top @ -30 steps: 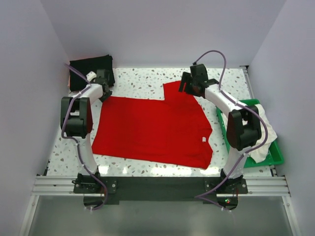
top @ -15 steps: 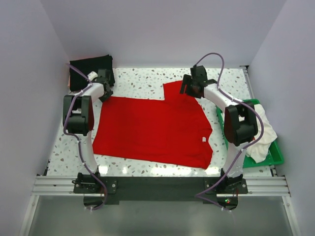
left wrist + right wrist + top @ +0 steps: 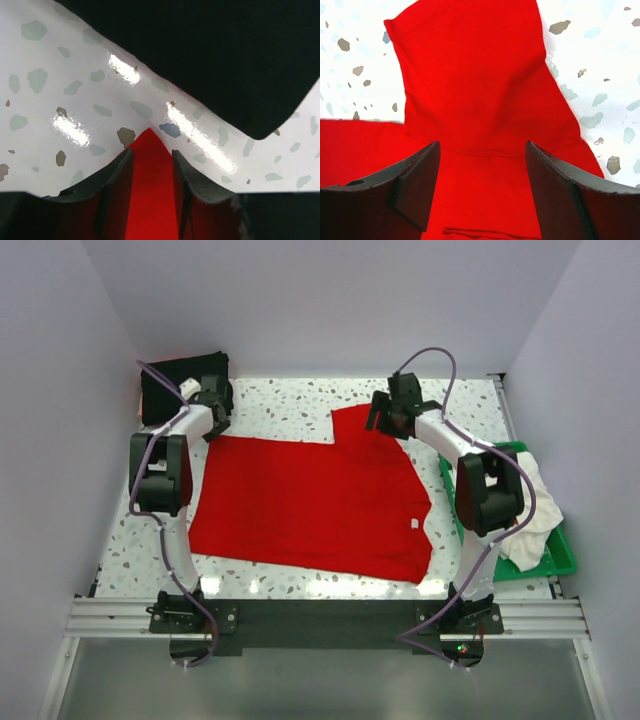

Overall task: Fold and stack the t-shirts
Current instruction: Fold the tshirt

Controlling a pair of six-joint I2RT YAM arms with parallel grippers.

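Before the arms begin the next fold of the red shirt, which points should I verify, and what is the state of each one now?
1. Red t-shirt lies spread flat on the table: ok.
2. Shirt corner sits between the left gripper's fingers: ok, but the jaws stand apart and are not clamped.
3. Right gripper is open astride the sleeve: ok, nothing is gripped.
4. Black t-shirt is apart from that corner: ok, though near.
5. Whitish t-shirt in the green tray is off the red one: cannot tell.
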